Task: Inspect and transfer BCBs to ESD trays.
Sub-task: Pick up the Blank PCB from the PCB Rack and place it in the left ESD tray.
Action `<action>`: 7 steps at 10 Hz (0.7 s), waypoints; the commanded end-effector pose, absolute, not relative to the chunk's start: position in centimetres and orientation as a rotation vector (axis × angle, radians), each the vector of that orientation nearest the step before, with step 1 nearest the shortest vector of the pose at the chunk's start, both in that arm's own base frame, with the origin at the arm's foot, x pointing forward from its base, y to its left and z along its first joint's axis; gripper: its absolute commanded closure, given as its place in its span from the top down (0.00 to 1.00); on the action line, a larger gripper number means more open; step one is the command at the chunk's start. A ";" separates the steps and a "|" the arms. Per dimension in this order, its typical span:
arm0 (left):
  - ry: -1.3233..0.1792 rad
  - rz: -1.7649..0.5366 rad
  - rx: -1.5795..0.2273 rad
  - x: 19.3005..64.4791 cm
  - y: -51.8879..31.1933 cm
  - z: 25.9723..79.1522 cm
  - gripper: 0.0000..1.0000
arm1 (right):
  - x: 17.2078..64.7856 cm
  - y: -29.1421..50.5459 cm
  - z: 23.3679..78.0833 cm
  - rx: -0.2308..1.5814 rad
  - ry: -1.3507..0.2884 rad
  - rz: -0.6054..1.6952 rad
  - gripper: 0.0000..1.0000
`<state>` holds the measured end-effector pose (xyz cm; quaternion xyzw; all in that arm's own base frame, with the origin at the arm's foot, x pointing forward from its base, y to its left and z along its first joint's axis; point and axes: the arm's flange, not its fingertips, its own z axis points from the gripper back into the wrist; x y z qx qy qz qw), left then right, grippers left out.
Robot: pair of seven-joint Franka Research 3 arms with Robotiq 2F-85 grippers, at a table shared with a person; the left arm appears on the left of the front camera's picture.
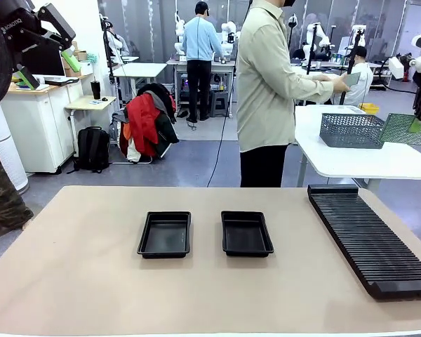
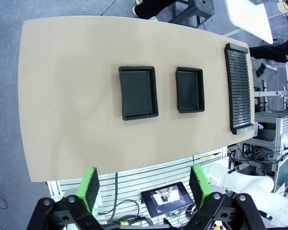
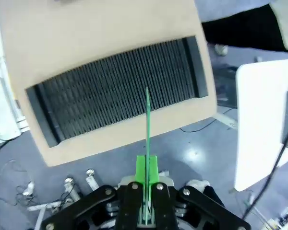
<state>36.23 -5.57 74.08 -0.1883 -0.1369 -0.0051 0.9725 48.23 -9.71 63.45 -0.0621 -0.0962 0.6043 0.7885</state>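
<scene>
Right hand (image 3: 147, 167) clamped on one BCB (image 3: 147, 124), edge-on, above slotted rack (image 3: 110, 91). Left hand (image 2: 144, 184) open, empty. ESD tray nearer rack (image 1: 247, 214) and farther ESD tray (image 1: 164, 214) both bare: no board transferred yet; all placing remains.

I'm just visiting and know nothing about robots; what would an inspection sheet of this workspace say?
Surface: beige tabletop.
Job's things: two shallow black plastic trays side by side, both empty; one thin green circuit board, held edge-on.
Clutter: long black slotted rack, right side.
Grippers: left gripper open, high above the table; right gripper shut on the board.
Cables: black cable on the floor beyond.
Surroundings: person at far side.
</scene>
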 end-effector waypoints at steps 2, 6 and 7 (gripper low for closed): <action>-0.277 -0.010 -0.380 36.1 -5.6 74.0 1.00 | 48.1 -9.6 62.8 -0.135 -0.193 1.306 0.00; -0.277 -0.010 -0.380 36.1 -5.6 74.0 1.00 | 48.1 -9.6 62.8 -0.135 -0.193 1.306 0.00; -0.277 -0.010 -0.380 36.1 -5.6 74.0 1.00 | 48.1 -9.6 62.8 -0.135 -0.193 1.306 0.00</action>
